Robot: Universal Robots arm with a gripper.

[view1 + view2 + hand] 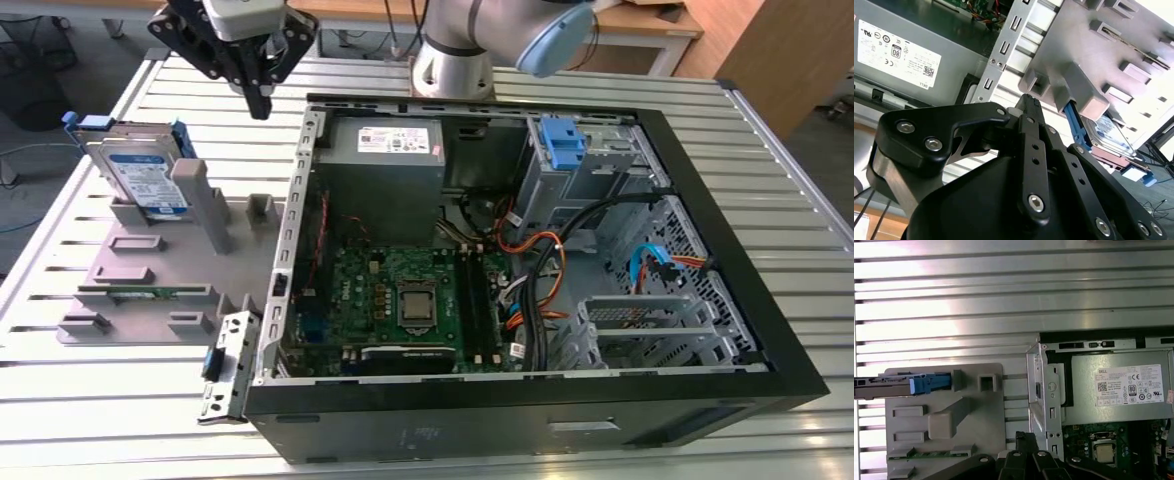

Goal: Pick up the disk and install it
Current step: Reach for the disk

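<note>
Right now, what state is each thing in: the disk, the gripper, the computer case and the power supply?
disk: standing on edge in the grey holder, not gripped.
gripper: shut, empty, clear of the disk.
computer case: lying flat, side open.
power supply: mounted inside the case.

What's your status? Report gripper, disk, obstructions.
Gripper shut, empty, hovering above the table. Disk upright in grey holder, untouched. No obstruction seen between them.
</note>
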